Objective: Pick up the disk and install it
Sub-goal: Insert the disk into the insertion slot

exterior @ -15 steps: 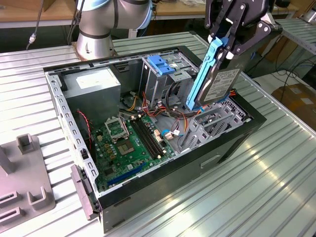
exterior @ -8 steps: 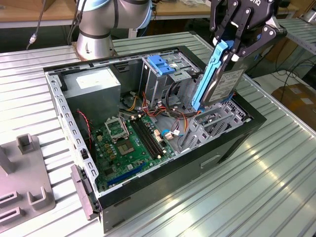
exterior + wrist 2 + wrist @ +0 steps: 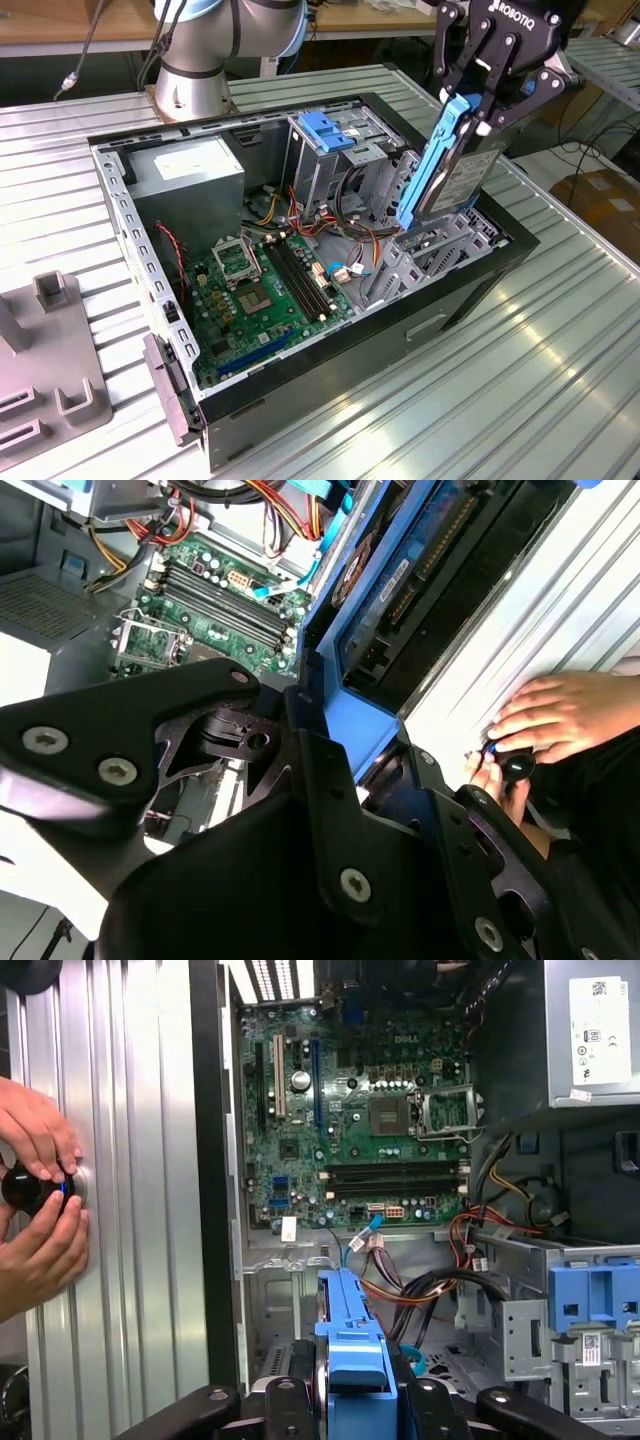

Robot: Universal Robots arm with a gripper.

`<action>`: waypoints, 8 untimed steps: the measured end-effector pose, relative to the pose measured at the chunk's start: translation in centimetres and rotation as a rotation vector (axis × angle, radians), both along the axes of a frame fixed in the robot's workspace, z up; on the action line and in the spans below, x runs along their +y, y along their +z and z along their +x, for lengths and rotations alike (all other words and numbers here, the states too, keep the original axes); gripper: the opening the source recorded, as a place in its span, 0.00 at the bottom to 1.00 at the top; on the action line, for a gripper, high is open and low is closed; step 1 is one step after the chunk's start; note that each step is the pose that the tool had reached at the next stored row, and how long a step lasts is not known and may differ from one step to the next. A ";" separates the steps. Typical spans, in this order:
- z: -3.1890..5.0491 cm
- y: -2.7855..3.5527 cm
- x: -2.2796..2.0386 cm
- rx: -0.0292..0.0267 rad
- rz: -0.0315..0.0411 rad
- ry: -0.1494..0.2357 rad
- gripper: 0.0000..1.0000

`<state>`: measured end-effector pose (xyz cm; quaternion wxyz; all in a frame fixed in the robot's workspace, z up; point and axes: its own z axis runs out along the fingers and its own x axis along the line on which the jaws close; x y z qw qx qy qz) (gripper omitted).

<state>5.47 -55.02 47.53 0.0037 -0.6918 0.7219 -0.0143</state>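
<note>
Disk (image 3: 462, 175) is hanging tilted over the drive-bay end of the open computer case (image 3: 470, 290), on the exterior view's right. Its labelled face is showing and its blue side rail (image 3: 432, 160) is running down toward a grey metal bay (image 3: 425, 255); whether its lower end is touching that bay I cannot tell. A ribbed metal table (image 3: 520, 400) is carrying everything. The case is lying on its side with the panel off, showing the green motherboard (image 3: 265, 290) and the grey power supply box (image 3: 190, 170) at the far corner. Beside the disk, a drive cage (image 3: 310, 170) is wearing a blue latch (image 3: 325, 130). The gripper (image 3: 485, 105) is reaching down from above, its black fingers clamping the disk's upper end between them. In the first wrist view a person's hands (image 3: 40, 1200) are resting on the table beside the case, cupping a small black knob (image 3: 25, 1188)
</note>
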 end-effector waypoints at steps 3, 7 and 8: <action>0.00 -0.55 -0.50 0.0000 0.0001 0.000 0.37; 0.04 -0.98 -0.75 0.0000 0.0010 0.000 0.37; 0.07 -1.08 -0.89 0.0000 0.0051 0.000 0.37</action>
